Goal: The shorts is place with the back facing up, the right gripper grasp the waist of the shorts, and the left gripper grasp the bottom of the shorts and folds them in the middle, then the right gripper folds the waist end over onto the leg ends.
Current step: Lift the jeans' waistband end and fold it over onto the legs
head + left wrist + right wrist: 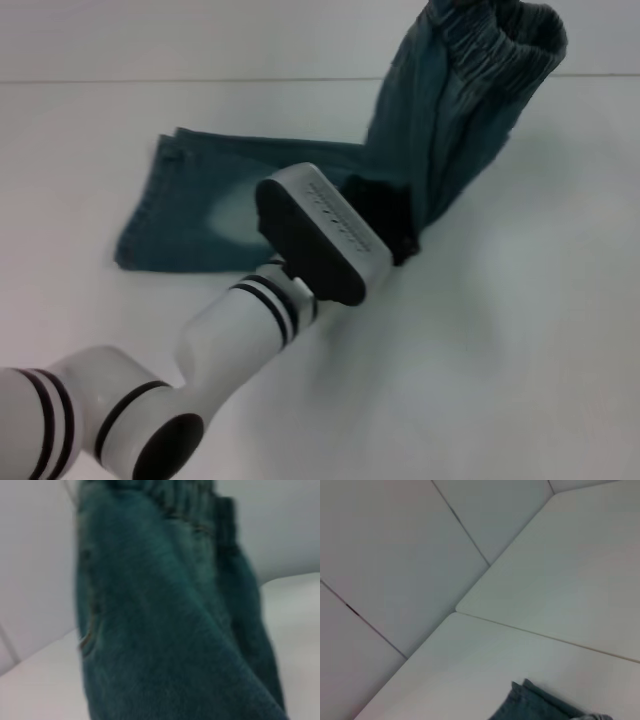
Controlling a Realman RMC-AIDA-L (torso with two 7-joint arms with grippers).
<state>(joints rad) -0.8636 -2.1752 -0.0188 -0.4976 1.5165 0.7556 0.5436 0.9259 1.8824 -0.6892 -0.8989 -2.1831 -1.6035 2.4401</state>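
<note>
While the white table (500, 380) fills most of the head view, the shorts (300, 190) stretch across its far half, already doubled lengthwise into a long narrow strip. One part of that strip lies flat on the table, with the leg ends (145, 205) toward the robot's left. The other part rises steeply to the upper right, where the waist (500, 40) hangs lifted at the top edge of the view; whatever holds it up lies outside the picture. A white left arm with black bands (240, 330) reaches in from the lower left. Its wrist ends at the left gripper (385, 220), a black shape pressed against the denim right where the flat part bends upward. Its fingers are closed, though whether on cloth cannot be told. Close denim folds fill the left wrist view, and only a small denim corner (540, 705) shows in the right wrist view.
</note>
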